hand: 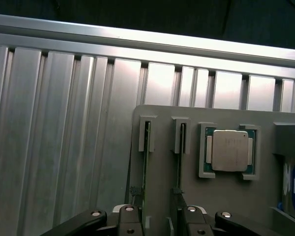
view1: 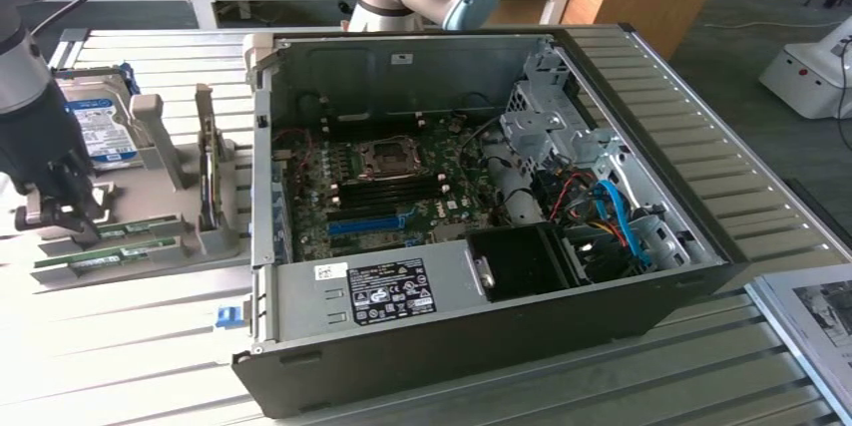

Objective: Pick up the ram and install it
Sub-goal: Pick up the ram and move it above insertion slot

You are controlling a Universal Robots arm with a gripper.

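1. The gripper (view1: 60, 221) hangs at the exterior view's left, above a grey holder tray (hand: 221, 201), jaws spread wide and pinching nothing.
2. The ram (hand: 145, 157) stands on edge in a tray slot, probably so the fingers can straddle it.
3. The open computer case (view1: 533, 316) sits beside the tray.

Two ram sticks (view1: 107, 258), one processor (hand: 230, 150), one hard drive (view1: 107, 132), one open computer case (view1: 466, 351).
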